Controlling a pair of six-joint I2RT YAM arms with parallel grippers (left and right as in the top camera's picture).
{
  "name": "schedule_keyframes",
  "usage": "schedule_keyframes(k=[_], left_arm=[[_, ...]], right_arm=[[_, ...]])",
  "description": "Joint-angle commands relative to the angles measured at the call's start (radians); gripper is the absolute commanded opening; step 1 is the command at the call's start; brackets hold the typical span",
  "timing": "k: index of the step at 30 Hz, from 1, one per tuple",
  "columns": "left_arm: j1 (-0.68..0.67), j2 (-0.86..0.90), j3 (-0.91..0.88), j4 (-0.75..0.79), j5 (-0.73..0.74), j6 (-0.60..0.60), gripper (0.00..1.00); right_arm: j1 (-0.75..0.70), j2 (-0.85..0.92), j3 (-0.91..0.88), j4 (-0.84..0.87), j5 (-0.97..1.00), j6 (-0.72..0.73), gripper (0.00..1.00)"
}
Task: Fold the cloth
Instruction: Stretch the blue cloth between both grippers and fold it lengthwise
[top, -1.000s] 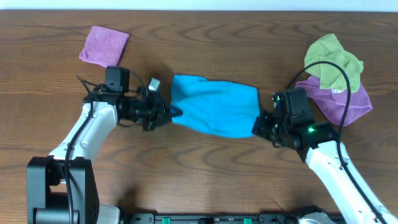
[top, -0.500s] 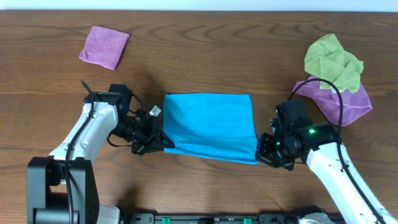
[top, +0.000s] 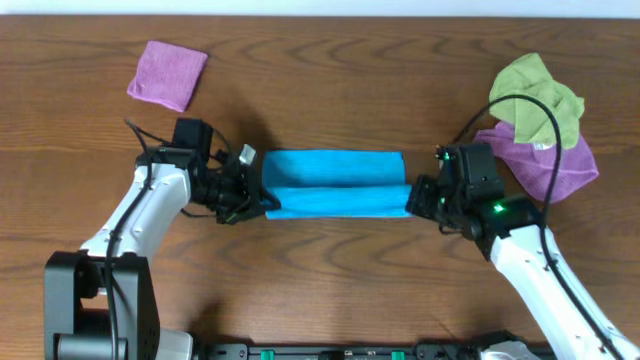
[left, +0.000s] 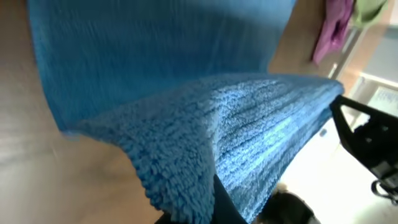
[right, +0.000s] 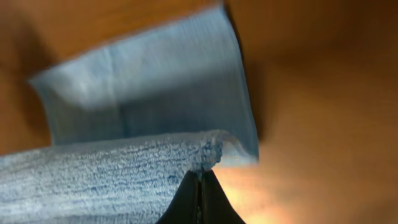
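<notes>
You have the blue cloth (top: 335, 183) lying across the middle of the table (top: 330, 60), stretched as a long band between the two tools. The left tool (top: 262, 202) grips its near-left corner and the right tool (top: 409, 200) its near-right corner, each pinched narrow on the fabric.

From overhead the cloth reads as two strips, a far one and a near one. The right wrist view shows you what overhead cannot. The held edge is raised off the table with a flat layer lying beyond it, and the dark fingers (right: 188, 202) are pressed together on the fuzzy hem.

In the left wrist view the cloth fills about half the blurred frame and covers the left tool. Only a dark sliver of finger (left: 208, 214) shows under the draped edge.

Far left lies a folded purple cloth (top: 167, 74). Far right, a green cloth (top: 536, 95) rests on a second purple cloth (top: 550, 165), well apart from the blue one.
</notes>
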Motion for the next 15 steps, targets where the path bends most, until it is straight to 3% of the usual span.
schedule_keyframes(k=[1,7,15], left_arm=[[0.005,-0.014,0.003,0.055,-0.118,-0.118,0.06],[-0.065,-0.011,0.003,0.248,-0.284,-0.161,0.06],[-0.097,0.021,0.003,0.325,-0.439,-0.178,0.06]], right_arm=[[-0.01,0.066,0.0,0.069,0.112,-0.049,0.01],[-0.01,0.202,0.0,0.238,0.112,-0.05,0.01],[-0.01,0.294,0.0,0.378,0.115,-0.053,0.01]])
